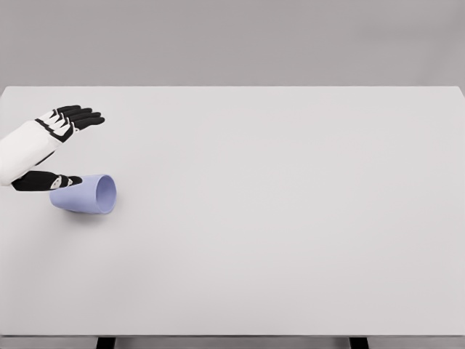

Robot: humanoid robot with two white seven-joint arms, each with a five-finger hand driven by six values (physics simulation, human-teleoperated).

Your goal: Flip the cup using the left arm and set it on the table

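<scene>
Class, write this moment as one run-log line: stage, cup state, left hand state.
stage: pre-grasp | cup: on its side on table, mouth facing right | left hand: open, fingers spread, thumb at cup base

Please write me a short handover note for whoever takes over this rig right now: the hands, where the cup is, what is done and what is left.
Left hand: at the table's left side, open, fingers extended above and thumb low near the cup's base; nothing grasped yet.
Right hand: out of view.
Cup: light purple, lying on its side on the white table, mouth facing right, just right of and below the left hand.
Done: the left hand has reached the cup's closed end.
Left: close on the cup, lift, turn it upright and set it on the table.
</scene>
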